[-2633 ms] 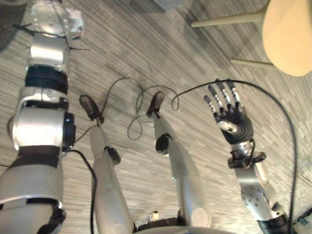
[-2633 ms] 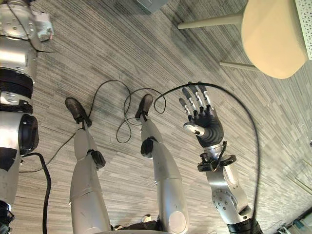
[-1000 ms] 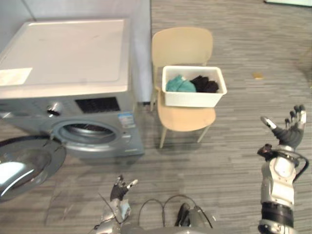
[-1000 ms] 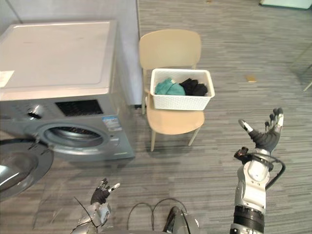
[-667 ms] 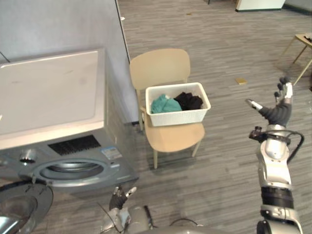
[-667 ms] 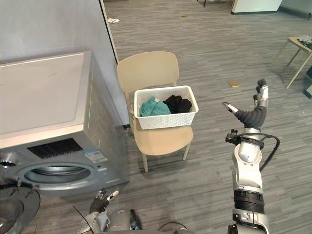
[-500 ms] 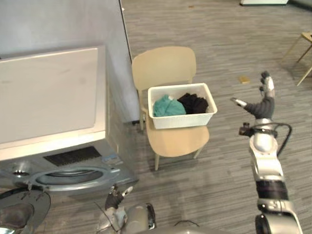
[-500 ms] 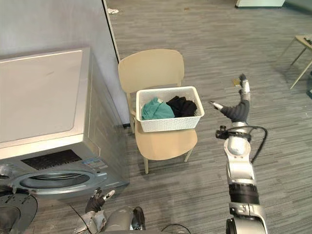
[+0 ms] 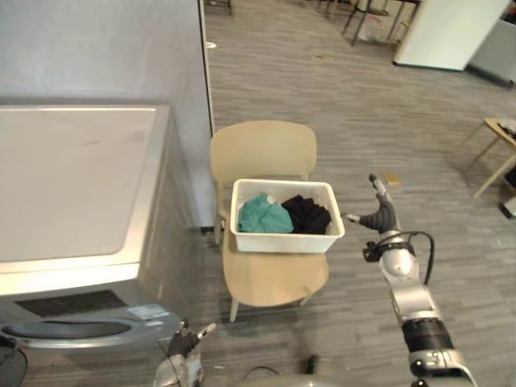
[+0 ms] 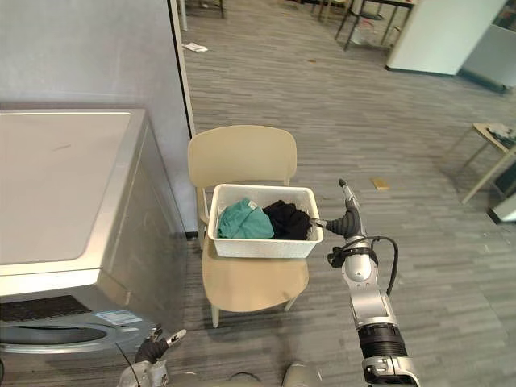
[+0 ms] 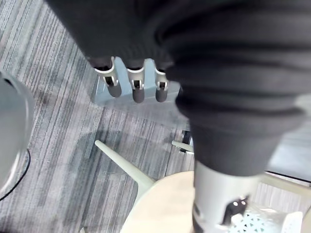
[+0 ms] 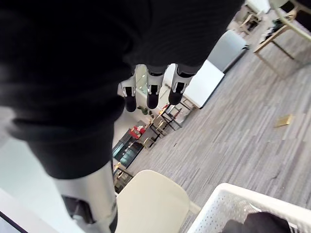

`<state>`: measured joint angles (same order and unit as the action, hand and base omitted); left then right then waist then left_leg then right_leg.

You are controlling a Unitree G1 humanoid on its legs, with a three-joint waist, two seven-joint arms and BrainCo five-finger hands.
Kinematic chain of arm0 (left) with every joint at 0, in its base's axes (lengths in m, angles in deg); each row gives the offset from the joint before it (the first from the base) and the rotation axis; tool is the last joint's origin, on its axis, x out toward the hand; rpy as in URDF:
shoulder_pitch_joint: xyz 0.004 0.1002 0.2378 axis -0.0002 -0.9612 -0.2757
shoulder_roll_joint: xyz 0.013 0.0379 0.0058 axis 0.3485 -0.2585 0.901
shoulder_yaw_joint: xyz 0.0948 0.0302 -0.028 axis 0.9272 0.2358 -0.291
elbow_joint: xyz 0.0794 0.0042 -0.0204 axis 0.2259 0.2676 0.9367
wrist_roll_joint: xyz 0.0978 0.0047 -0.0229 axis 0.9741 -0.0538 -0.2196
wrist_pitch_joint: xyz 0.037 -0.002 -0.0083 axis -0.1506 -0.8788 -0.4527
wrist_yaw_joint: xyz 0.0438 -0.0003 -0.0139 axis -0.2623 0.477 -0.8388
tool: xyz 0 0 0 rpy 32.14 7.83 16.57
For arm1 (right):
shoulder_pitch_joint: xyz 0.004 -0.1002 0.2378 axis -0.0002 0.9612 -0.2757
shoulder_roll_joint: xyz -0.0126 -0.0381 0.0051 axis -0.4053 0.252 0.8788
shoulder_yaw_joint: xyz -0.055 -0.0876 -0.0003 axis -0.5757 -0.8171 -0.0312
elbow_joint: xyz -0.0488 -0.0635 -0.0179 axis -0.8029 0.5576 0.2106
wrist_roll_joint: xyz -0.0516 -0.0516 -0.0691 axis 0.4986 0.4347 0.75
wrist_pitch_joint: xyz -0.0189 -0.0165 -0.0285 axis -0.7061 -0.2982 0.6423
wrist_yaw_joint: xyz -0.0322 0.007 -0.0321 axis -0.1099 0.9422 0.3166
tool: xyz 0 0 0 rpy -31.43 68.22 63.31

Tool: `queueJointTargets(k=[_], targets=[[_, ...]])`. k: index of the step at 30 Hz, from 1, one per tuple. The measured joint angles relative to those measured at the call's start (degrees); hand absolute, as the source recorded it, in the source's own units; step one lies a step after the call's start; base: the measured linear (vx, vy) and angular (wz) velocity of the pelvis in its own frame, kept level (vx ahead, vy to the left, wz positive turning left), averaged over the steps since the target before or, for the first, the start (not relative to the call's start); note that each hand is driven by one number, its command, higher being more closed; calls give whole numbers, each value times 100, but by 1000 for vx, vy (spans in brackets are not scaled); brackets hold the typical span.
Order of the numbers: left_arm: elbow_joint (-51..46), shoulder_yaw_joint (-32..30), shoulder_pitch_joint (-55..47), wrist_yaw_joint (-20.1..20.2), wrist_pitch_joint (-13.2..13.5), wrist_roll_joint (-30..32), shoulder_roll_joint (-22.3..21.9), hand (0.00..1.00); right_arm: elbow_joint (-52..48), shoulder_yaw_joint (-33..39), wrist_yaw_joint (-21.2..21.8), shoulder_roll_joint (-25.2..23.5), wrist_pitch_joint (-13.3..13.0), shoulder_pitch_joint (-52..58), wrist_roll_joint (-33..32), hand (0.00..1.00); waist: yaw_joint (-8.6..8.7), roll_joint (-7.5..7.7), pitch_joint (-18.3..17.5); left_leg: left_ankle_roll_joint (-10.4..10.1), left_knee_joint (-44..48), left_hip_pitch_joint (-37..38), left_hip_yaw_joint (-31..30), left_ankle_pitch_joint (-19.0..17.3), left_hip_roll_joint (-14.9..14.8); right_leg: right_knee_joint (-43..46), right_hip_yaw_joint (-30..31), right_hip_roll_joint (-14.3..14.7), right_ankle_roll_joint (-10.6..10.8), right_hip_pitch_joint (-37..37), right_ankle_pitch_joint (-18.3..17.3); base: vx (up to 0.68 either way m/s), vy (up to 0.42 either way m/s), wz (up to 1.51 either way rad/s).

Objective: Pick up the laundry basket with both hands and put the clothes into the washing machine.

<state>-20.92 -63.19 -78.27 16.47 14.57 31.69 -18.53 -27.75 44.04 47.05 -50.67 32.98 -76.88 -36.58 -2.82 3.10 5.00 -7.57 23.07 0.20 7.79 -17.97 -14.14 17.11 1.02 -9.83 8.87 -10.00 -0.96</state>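
A white laundry basket [image 9: 282, 241] stands on a beige chair [image 9: 263, 152], with a teal garment [image 9: 262, 216] and black clothes [image 9: 310, 216] inside. My right hand [image 9: 378, 216] is open just beside the basket's right end, thumb towards the rim, not touching it. Its straight fingers [image 12: 151, 95] show above the basket rim [image 12: 232, 204] in the right wrist view. My left hand [image 9: 185, 343] hangs low and open near the floor, in front of the chair and well short of the basket. The washing machine [image 9: 72, 193] stands left of the chair, its round opening [image 9: 71, 330] facing me.
A grey partition wall [image 9: 105, 48] rises behind the machine and chair. At the far right stand a small wooden table [image 9: 500, 133] and a white cabinet [image 9: 447, 32]. A small tan object [image 9: 393, 178] lies on the floor beyond my right hand.
The camera has swung up from the floor to the machine and chair. My right hand has come in from the right to the basket's right end. The left hand stays low.
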Motion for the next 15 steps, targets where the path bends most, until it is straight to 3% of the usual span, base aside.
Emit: queueJointTargets(k=[2,5,8,9,11,12,13,15], targets=[[10,41,20,13,23,59,-193,0,180,-9,28,243,57,-37,131,0,-127,-201,-23,-175,-323,-131,-338,185,-214,-190,-284,222,1,3,-150,104,-333,41],[49,43,88,21,26,135,-324,0,396,-15,104,442,148,-72,209,0,-121,-277,-28,-377,-737,-180,-676,577,-291,-74,-692,294,-126,0,-289,51,-243,72],[49,-16,111,-8,47,152,-206,0,617,-214,130,461,138,-372,207,0,-131,-109,30,-445,-1027,-406,-1193,962,-386,101,-1229,306,-270,10,-487,5,-207,92],[32,-41,126,-11,49,149,-153,0,786,-265,132,463,105,-576,209,0,-145,-19,62,-416,-1141,-581,-1357,1184,-388,73,-1467,287,-314,3,-513,-30,-143,119],[28,-47,206,-23,45,142,-111,0,1015,-271,131,517,93,-798,208,0,-144,79,113,-171,-1223,-896,-1291,1530,-372,57,-1890,189,-388,-24,-556,-47,-103,121],[6,-46,248,-58,44,136,-90,0,1020,-270,132,544,93,-810,209,0,-166,127,148,2,-1299,-1060,-1049,1777,-342,18,-2111,112,-441,-16,-591,-83,-48,131],[-71,-44,282,-114,47,110,-17,0,1021,-261,133,559,94,-827,211,0,-177,168,193,234,-1559,-1146,-427,2097,-321,-107,-2435,-27,-498,35,-625,-78,-22,126],[-70,-7,267,-119,36,110,-29,0,1191,-265,133,573,100,-1006,277,0,-262,124,350,286,-1496,-1203,54,2136,-323,-105,-2608,-30,-451,76,-591,-67,-7,74]])
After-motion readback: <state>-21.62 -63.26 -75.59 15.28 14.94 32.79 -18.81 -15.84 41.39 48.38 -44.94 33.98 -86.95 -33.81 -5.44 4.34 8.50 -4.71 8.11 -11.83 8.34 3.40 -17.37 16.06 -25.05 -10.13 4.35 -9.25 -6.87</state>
